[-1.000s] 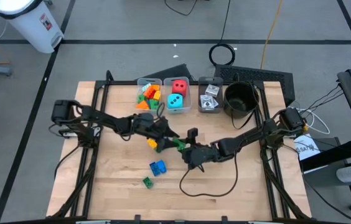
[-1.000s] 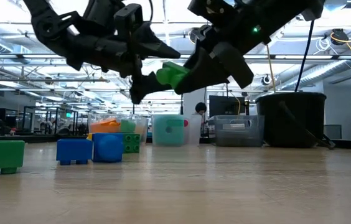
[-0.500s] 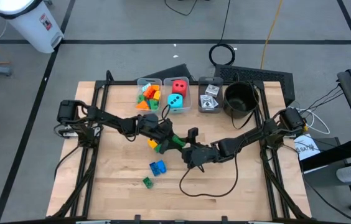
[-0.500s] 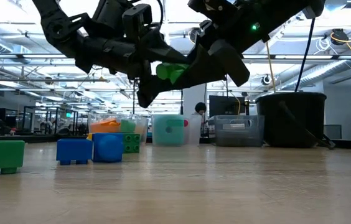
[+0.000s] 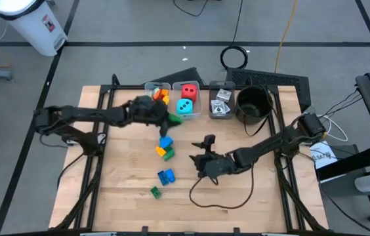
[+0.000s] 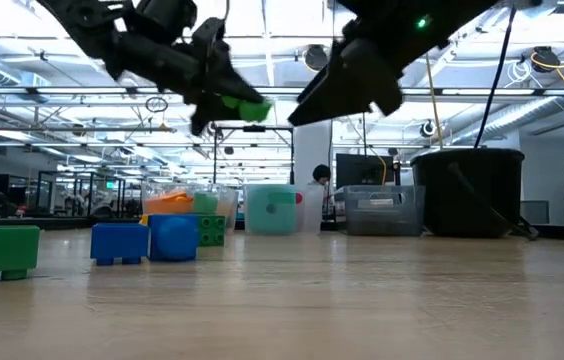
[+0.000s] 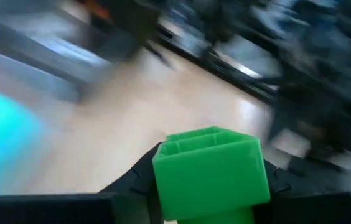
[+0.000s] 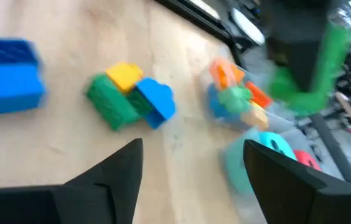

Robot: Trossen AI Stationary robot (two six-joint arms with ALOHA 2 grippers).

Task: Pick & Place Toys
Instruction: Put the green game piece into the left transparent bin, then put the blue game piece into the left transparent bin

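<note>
My left gripper (image 5: 166, 118) is shut on a green brick (image 5: 172, 118), raised above the table just in front of the bin of bricks (image 5: 157, 98); the brick also shows in the low view (image 6: 241, 108) and in the left wrist view (image 7: 210, 169). My right gripper (image 5: 201, 161) is open and empty above the table's middle. A cluster of blue, green and yellow bricks (image 5: 165, 147), a blue brick (image 5: 166, 176) and a small green brick (image 5: 155, 191) lie on the table. My left gripper pinches the green brick between its two fingers by its two opposite sides (image 7: 163, 186). The fingers come from the table's left, roughly level. The brick sticks out past the fingertips (image 6: 247, 108) and is lifted clear of the table.
Three clear bins stand along the far edge: one with bricks, one with a red and a teal die (image 5: 187, 99), one with cards (image 5: 221, 101). A round black pot (image 5: 254, 103) stands to their right. The near half of the table (image 5: 126, 210) is mostly bare wood.
The green brick, earlier between both grippers over the table's middle, is now with my left gripper alone. My left gripper has carried it up and toward the far edge and the bins. My right gripper has stayed near the middle, without the brick.
</note>
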